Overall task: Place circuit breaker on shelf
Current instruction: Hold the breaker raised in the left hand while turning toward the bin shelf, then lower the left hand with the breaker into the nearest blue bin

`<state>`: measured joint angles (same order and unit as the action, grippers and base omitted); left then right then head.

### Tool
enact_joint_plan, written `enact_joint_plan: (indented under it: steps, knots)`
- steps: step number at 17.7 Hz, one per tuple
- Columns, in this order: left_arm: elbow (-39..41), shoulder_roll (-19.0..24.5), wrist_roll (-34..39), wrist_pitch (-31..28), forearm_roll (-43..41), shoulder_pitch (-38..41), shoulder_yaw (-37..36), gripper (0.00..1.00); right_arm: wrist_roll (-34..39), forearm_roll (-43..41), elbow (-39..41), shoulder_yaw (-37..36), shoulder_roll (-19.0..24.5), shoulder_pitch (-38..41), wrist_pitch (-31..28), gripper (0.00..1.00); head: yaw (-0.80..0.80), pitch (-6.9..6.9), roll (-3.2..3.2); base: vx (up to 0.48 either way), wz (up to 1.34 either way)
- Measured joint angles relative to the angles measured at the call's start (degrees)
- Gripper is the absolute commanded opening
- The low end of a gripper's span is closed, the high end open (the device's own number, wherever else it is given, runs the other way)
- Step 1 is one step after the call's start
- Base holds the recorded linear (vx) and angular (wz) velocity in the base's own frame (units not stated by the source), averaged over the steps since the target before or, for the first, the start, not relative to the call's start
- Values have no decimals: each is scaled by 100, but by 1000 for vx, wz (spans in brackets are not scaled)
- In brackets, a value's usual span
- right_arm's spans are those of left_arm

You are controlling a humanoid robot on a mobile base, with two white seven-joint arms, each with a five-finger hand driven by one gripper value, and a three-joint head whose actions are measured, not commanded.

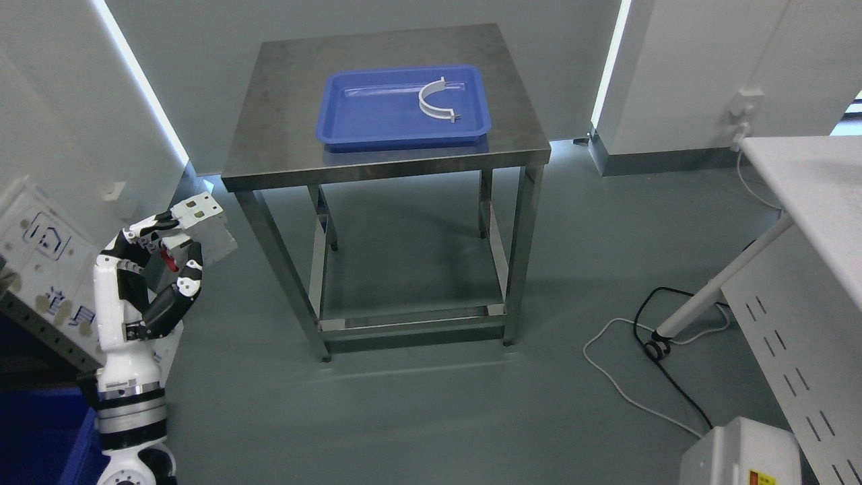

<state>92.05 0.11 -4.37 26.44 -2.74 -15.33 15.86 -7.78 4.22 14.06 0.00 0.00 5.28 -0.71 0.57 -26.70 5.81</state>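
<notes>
Fingers of left hand partly hide the grey circuit breaker.

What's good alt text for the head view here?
The robot's left hand holds a grey boxy circuit breaker aloft at lower left, beside a steel table. On the table sits a blue plastic tray containing a white curved clamp.

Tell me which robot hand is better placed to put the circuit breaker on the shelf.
Left. The left robot hand already grips the circuit breaker at the picture's left edge; the right arm is out of view.
</notes>
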Motion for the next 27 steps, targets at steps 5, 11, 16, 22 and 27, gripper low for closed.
enact_joint_plan:
  steps: [5,11,16,22,27]
  knots:
    - [32,-5,6,49,144,-105,-25,10,0,0,0,0,0,1,0,100,0,0,0,-414,412]
    - [66,-7,7,17,239,-504,-79,10,0,0,0,0,0,1,0,100,0,0,0,-354,895]
    - [83,-9,42,-343,263,-1199,-268,10,0,0,1,0,0,-2,0,100,0,-1,0,-153,1314]
    - [-3,-11,-46,-1456,103,-2335,-574,11,0,0,1,0,0,-2,0,100,0,0,0,-23,1060]
    - [-430,-10,-636,-2006,-454,-2980,-740,11,0,0,1,0,0,-3,0,100,0,0,0,92,556]
